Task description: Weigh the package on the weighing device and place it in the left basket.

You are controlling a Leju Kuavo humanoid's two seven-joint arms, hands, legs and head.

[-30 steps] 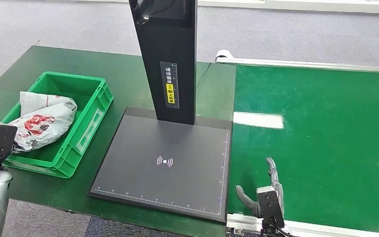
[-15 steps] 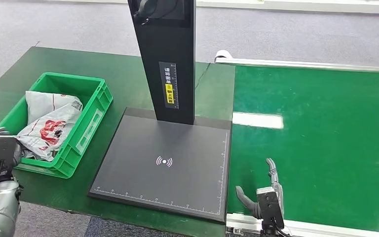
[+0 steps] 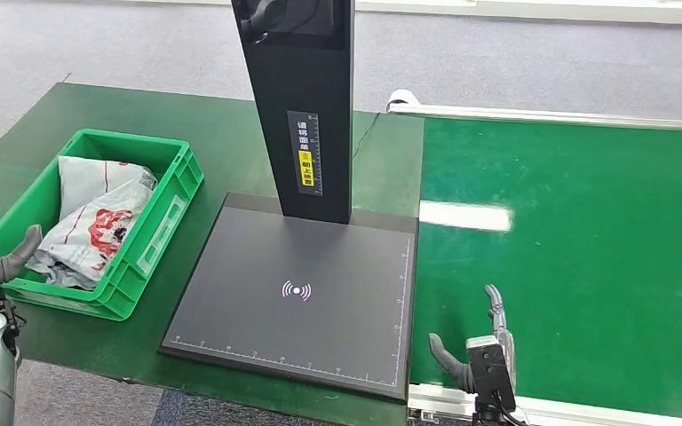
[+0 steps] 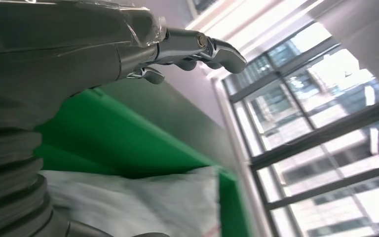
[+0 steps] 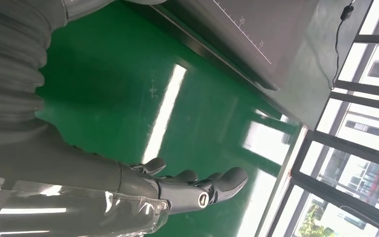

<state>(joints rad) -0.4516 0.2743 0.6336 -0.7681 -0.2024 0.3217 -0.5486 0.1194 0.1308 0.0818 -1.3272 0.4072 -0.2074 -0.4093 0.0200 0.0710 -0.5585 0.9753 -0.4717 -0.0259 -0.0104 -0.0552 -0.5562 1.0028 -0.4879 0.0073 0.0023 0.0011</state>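
Package: a crumpled white bag with red print, the package (image 3: 93, 231) lay inside the green basket (image 3: 167, 216), slumped against the right wall; in the left wrist view its pale plastic (image 4: 143, 202) lay against the green wall.
Basket: it sat on the left part of the dark green tabletop (image 3: 222, 142), its near corner close to the tabletop's front edge and its right wall just beside the scale but apart from it.
Weighing device: the flat black platform (image 3: 302, 293) carried nothing; a black post (image 3: 306, 106) rose from its back edge, and its front edge ran close to the tabletop's front edge.
Left hand: the left hand (image 3: 4, 262) hovered outside the basket's near left corner, with its fingers (image 4: 217, 49) spread and holding nothing; whether the thumb brushed the basket rim was hard to judge from this angle.
Right hand: the right hand (image 3: 475, 342) stood low over the near edge of the bright green belt (image 3: 586, 248), just right of the platform's front right corner, with its fingers (image 5: 212, 185) stretched out, apart and empty.
Open room: the belt lay bare from the hand out to its far rail, and a strip of tabletop stayed free between basket and platform.
Edges: the belt's white frame ran along the near side under the right hand.
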